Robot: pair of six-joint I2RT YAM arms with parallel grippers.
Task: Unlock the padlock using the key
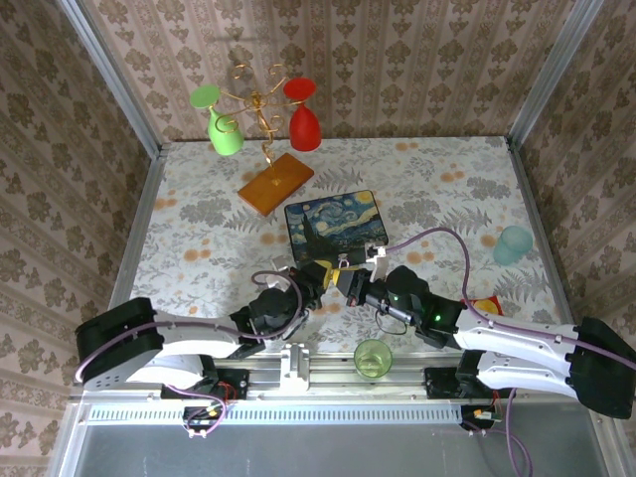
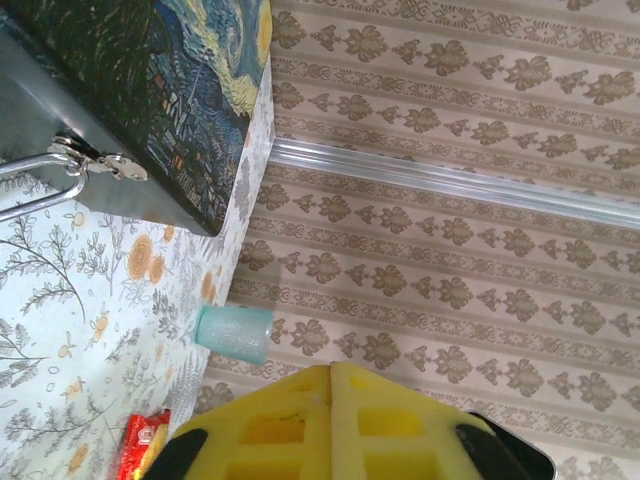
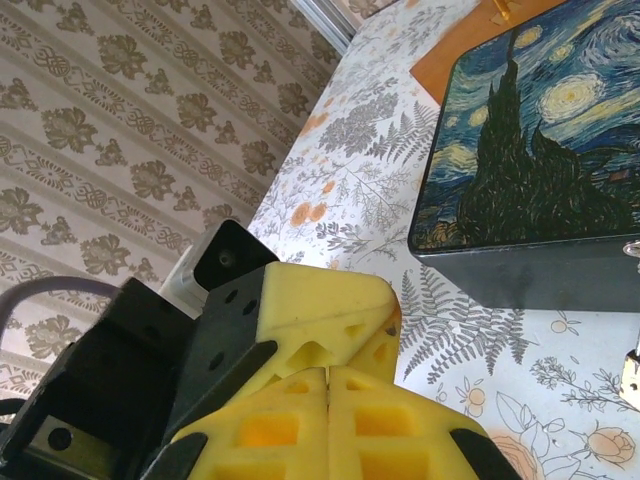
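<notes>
Fingers (image 2: 270, 425) of the left gripper (image 1: 320, 273) are pressed together, yellow pad against yellow pad, with no gap between them. The right gripper (image 1: 356, 281) is clenched the same way, and the two meet tip to tip just near the near wall of the starry box (image 1: 333, 224). Whether either one pinches anything I cannot tell. The padlock hangs on the box's latch, but the key is too small to pick out, and I judge it sits hidden in that knot of tips.

Doing this step well likely means one gripper holding dead steady while the other does all the moving. The key should line up with the keyway on a single axis, go straight in, and only then turn from the wrist. The shackle needs free room to spring.

Just far of the tips, the box's latch (image 2: 95, 160) and the padlock's shackle stick out and could snag a finger. On the near side, a green cup (image 1: 373, 358) stands close by the right arm, so a dropped elbow could tip it. To the left, the table (image 1: 199, 238) offers bare cloth to withdraw over. To the right lie a red packet (image 1: 484, 306) and, further out, a pale blue cup (image 1: 514, 244), well apart from the work.
</notes>
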